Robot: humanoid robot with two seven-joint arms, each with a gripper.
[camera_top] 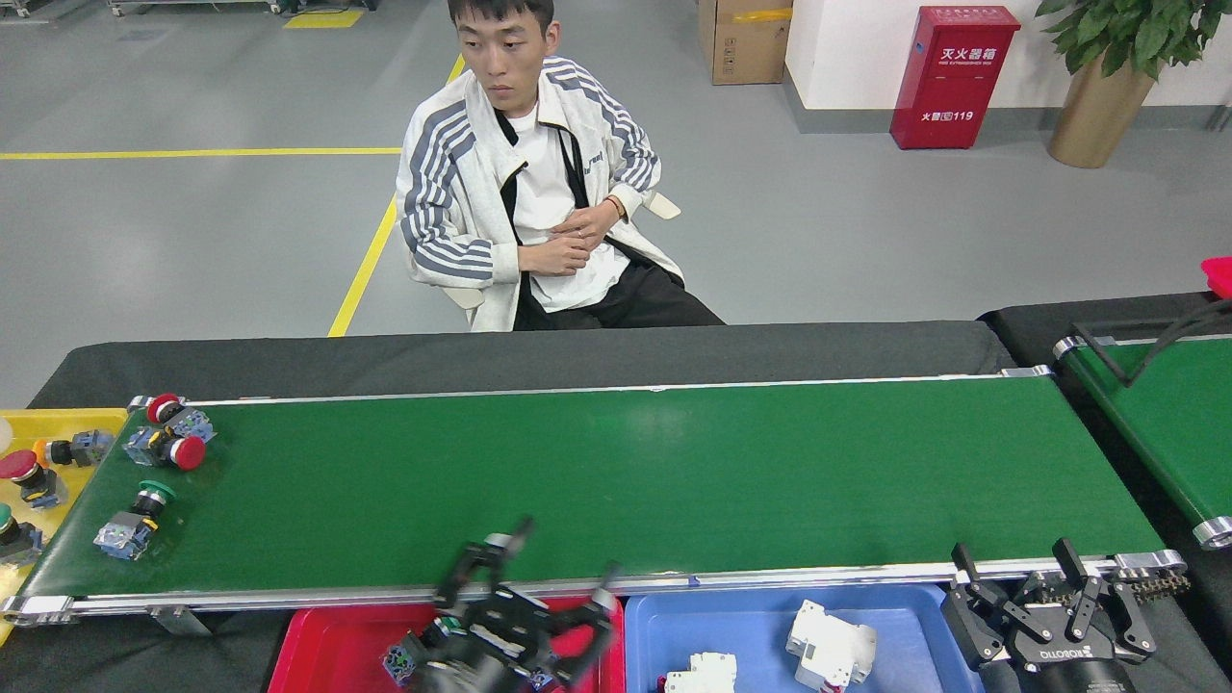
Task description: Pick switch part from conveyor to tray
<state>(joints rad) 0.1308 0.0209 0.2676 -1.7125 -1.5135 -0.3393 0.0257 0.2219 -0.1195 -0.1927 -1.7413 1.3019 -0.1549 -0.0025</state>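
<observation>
**White switch part lies in blue tray**

My left pincer (539,602), blurred, hangs with fingers spread and empty over the red plastic tray (318,654) at the near edge. My right pincer (1035,602) is likewise spread, at the right end of the blue plastic tray (731,626), where two white blocky switch parts (830,653) lie. Beyond, the long dark-green conveyor (626,472) carries red-capped and green-capped push-button switches (168,438) at its left end. A seated person (539,192) in a striped jacket is behind.
</observation>
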